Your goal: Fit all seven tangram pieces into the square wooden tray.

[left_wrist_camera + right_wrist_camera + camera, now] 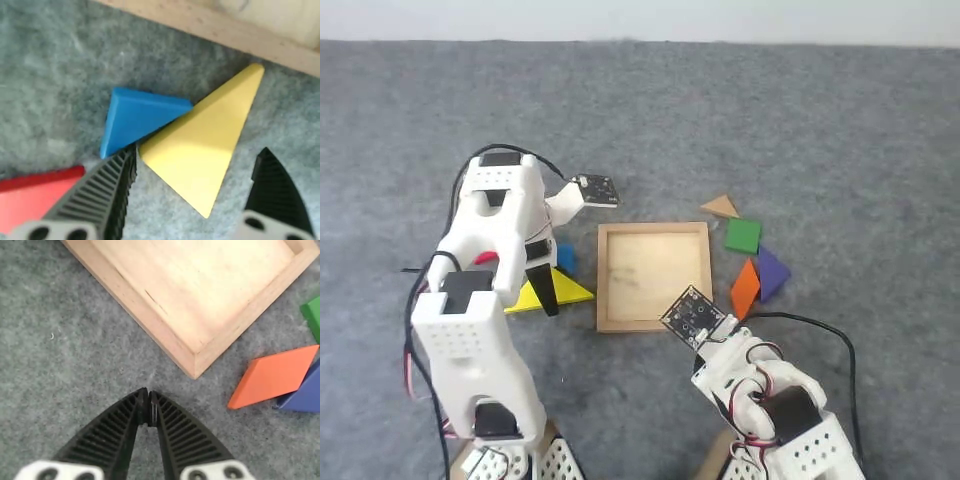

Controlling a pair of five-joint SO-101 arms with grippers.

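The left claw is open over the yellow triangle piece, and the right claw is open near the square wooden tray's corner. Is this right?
No: the right claw is shut, as the right wrist view shows, near a corner of the square wooden tray. The left claw is indeed open over the yellow triangle piece.

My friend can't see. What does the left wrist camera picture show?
The left hand is open over a yellow triangle lying on grey felt. A blue triangle touches the yellow one, a red piece lies near the blue, and the rim of the wooden tray runs past the yellow triangle's far tip.
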